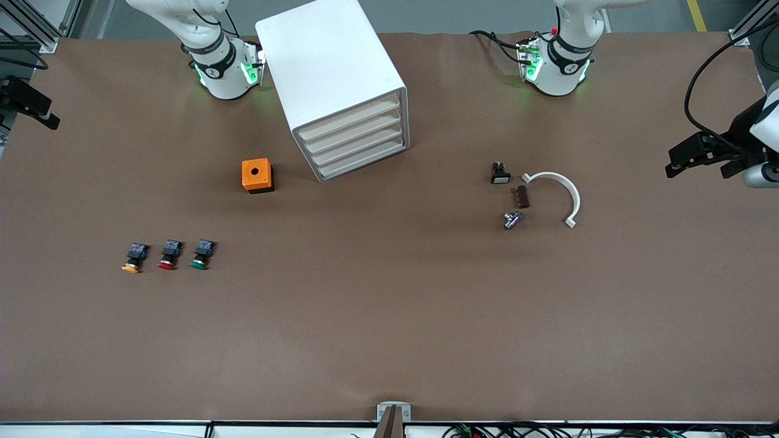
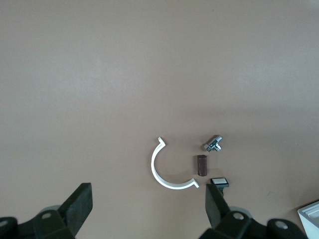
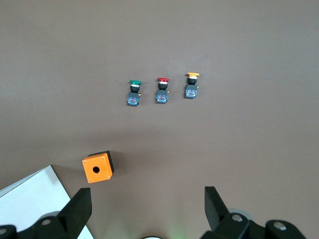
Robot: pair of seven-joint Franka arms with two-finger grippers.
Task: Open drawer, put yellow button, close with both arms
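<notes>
The white cabinet (image 1: 331, 67) stands between the arm bases, and all four of its cream-fronted drawers (image 1: 355, 141) are shut. The yellow button (image 1: 134, 257) lies on the table toward the right arm's end, at the end of a row with a red-capped (image 1: 169, 254) and a green-capped button (image 1: 201, 253). It also shows in the right wrist view (image 3: 191, 85). My right gripper (image 3: 147, 195) is open and empty, high over the table at its own end. My left gripper (image 2: 148, 191) is open and empty, high over the table beside a white curved piece (image 2: 167, 172). Both grippers show in the front view.
A small orange box with a round hole (image 1: 257, 175) sits beside the cabinet. Toward the left arm's end lie a black switch (image 1: 500, 173), a brown block (image 1: 522, 196), a metal fitting (image 1: 511, 220) and the white curved piece (image 1: 572, 189). My black grippers jut in at both table ends.
</notes>
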